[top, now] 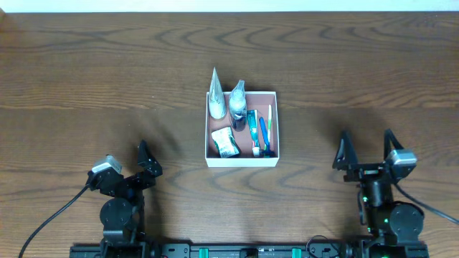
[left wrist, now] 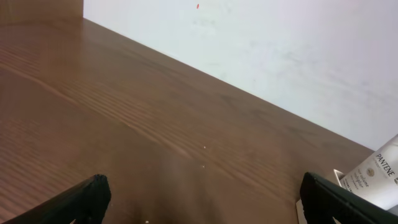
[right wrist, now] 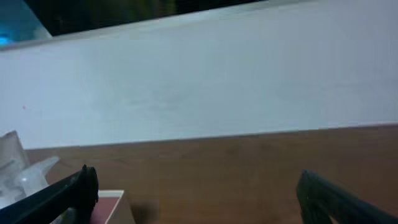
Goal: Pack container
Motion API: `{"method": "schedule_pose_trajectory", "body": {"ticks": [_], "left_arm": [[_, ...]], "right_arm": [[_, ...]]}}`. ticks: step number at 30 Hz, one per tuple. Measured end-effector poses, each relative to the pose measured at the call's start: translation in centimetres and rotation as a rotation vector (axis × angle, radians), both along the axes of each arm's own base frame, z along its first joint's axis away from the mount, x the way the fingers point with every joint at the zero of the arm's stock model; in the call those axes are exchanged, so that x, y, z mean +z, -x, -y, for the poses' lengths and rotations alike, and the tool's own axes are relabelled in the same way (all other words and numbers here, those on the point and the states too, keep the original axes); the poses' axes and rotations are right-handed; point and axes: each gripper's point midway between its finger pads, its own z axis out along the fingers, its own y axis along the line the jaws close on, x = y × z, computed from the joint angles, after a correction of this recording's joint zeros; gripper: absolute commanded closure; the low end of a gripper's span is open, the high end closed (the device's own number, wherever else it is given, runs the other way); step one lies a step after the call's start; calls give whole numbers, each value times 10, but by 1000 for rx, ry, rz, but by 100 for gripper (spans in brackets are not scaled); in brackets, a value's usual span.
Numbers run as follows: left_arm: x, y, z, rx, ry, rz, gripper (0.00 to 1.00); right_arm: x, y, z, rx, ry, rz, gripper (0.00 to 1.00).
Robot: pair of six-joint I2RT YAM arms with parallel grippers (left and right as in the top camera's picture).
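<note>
The container (top: 242,162), a shallow white-walled box with a reddish-brown floor, sits at the table's middle. Inside it lie a white tube (top: 216,100), a small clear bottle (top: 237,99), a green-and-white packet (top: 225,142), a blue toothbrush (top: 262,135) and other slim items. My left gripper (top: 147,159) is open and empty, raised at the front left, well apart from the container. My right gripper (top: 366,149) is open and empty at the front right. The left wrist view shows the tube (left wrist: 376,177) at its right edge. The right wrist view shows the container's corner (right wrist: 115,200) at lower left.
A dark wooden table (top: 86,79) spreads around the container. A pale wall (right wrist: 205,81) runs along the table's far edge. Cables trail from the cameras on both grippers.
</note>
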Motion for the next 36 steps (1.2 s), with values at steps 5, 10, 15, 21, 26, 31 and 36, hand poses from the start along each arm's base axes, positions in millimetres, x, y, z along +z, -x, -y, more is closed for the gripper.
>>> {"method": "schedule_pose_trajectory", "body": {"ticks": [5,10,15,21,26,31,36], "left_arm": [[0,0,0,0,0,0,2],[0,0,0,0,0,0,2],[0,0,0,0,0,0,2],[0,0,0,0,0,0,2],[0,0,0,0,0,0,2],[0,0,0,0,0,0,2],[0,0,0,0,0,0,2]], "right_arm": [[-25,-1,-2,10,5,-16,1],[-35,1,-1,7,5,-42,1],[-44,1,0,2,6,-78,1],[-71,1,1,-4,5,-186,1],[-71,1,2,-9,5,-187,1],[-71,1,2,-10,5,-187,1],[-71,1,2,-10,5,-187,1]]}}
